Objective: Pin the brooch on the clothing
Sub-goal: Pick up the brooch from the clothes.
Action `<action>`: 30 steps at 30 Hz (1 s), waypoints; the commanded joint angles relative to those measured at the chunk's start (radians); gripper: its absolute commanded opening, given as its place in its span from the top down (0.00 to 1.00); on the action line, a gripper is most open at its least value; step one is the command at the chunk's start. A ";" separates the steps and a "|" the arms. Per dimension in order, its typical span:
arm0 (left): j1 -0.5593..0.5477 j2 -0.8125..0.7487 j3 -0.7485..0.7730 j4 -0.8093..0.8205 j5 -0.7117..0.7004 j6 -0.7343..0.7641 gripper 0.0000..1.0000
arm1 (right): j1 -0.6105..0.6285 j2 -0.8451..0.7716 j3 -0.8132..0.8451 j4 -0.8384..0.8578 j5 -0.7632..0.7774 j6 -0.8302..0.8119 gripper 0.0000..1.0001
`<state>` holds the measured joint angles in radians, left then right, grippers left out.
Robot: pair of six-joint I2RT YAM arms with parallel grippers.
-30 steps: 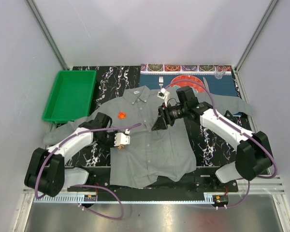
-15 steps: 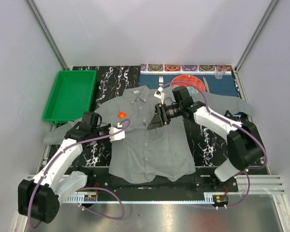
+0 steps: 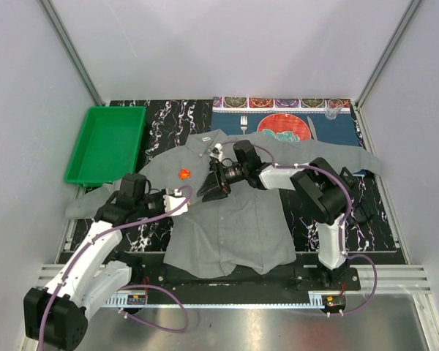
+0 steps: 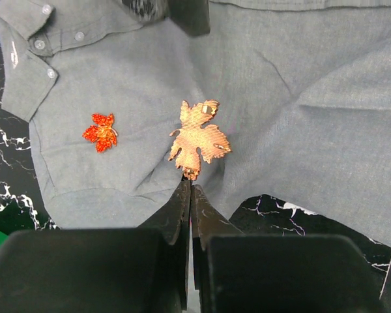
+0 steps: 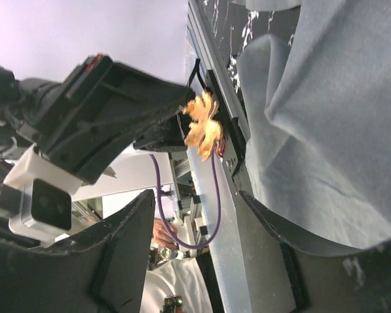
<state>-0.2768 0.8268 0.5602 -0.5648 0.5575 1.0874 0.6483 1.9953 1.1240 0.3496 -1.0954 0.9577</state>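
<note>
Step in hand: positioning. Left gripper (image 4: 190,190), clenched on the leaf brooch (image 4: 199,134) by its stem, holds it over the grey shirt (image 4: 300,98) chest. Right gripper (image 3: 214,187), released, hovers mid-shirt. Next, probably: pass the brooch to the right gripper.

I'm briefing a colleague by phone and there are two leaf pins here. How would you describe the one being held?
Find the large grey shirt spread flat mid-scene, then the left hand at its chest. Pinched in that hand's tips is the held brooch, a pale coppery leaf; the other brooch, lying on the shirt near the collar, is glittery red-orange.
</note>
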 commanded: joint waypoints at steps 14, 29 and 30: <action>-0.039 -0.235 -0.051 -0.038 0.246 0.294 1.00 | 0.039 0.033 0.171 -0.182 -0.139 -0.382 0.15; -0.061 -0.253 -0.013 -0.168 0.447 0.738 1.00 | 0.086 -0.066 0.243 -0.503 -0.299 -0.756 0.30; -0.062 -0.255 -0.011 -0.170 0.452 0.753 1.00 | 0.093 -0.056 0.264 -0.546 -0.294 -0.831 0.30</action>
<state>-0.3332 0.5777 0.5034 -0.7349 0.8707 1.6817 0.7052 1.9747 1.3186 -0.0162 -1.3567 0.3416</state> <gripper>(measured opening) 0.002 0.700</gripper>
